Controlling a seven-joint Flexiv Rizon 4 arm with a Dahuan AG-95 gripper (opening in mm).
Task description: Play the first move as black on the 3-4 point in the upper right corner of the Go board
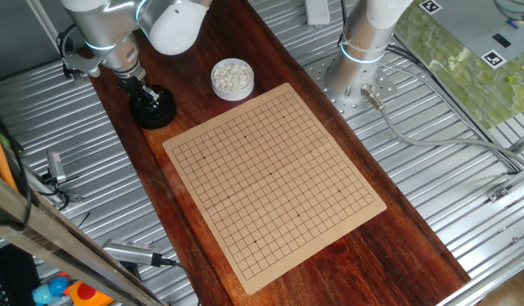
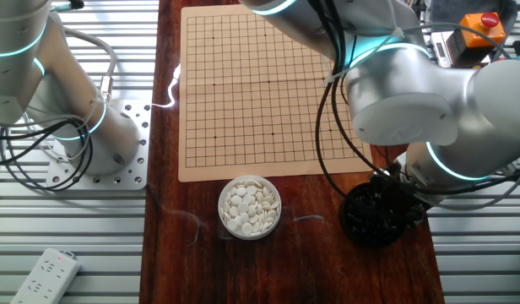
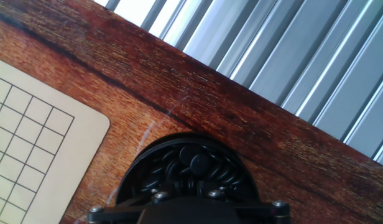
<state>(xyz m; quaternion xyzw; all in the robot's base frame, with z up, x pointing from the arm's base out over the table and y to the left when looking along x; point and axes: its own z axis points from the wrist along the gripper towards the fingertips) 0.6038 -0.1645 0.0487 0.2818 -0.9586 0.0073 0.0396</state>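
The tan gridded board (image 1: 270, 170) lies on the dark wooden tabletop with no stones on it; it also shows in the other fixed view (image 2: 268, 84) and at the left of the hand view (image 3: 23, 137). Black stones (image 3: 198, 165) fill a round black bowl (image 1: 153, 109) off the board's corner, also seen in the other fixed view (image 2: 374, 215). My gripper (image 1: 145, 93) reaches straight down into this bowl. Its fingertips are hidden among the dark stones, so I cannot tell whether the jaws are open or hold a stone.
A white bowl of white stones (image 1: 232, 78) stands beside the black bowl, near the board's edge (image 2: 250, 207). A second arm's base (image 1: 355, 76) stands on the ribbed metal table beside the wooden top. A power strip (image 2: 45, 274) lies on the metal.
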